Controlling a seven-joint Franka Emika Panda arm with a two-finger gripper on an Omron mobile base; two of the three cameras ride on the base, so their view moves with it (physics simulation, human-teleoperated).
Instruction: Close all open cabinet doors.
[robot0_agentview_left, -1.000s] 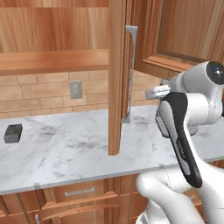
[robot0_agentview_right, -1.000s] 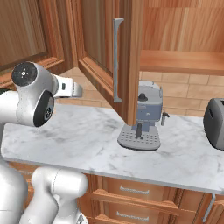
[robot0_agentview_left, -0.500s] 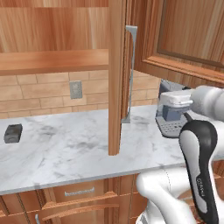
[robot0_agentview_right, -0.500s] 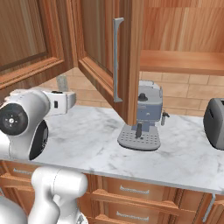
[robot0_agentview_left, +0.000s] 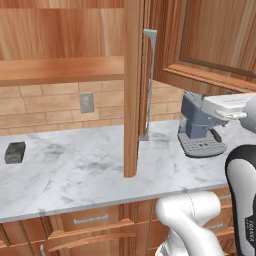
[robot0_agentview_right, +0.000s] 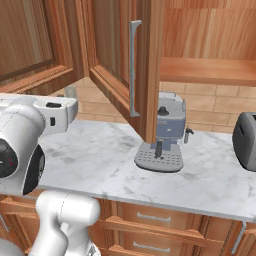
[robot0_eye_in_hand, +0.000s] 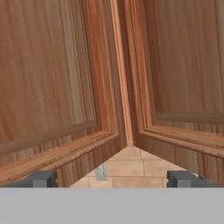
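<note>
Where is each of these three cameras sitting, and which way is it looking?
Left base view: behind the arm to its left, facing the counter; the white arm rises at lower right.
Right base view: behind to its right, facing the same counter; the arm rises at lower left.
Hand view: on the hand, looking up between two open cabinet doors; the gripper has its tips wide apart.
Both base views share the coffee machine and the edge-on open door.

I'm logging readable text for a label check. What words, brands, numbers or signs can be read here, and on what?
None can be read.
Cabinet doors: bare wood.
Coffee machine: no legible brand.
Toaster: no markings visible.
Robot arm: a small dark mark on its link, too small to read.
</note>
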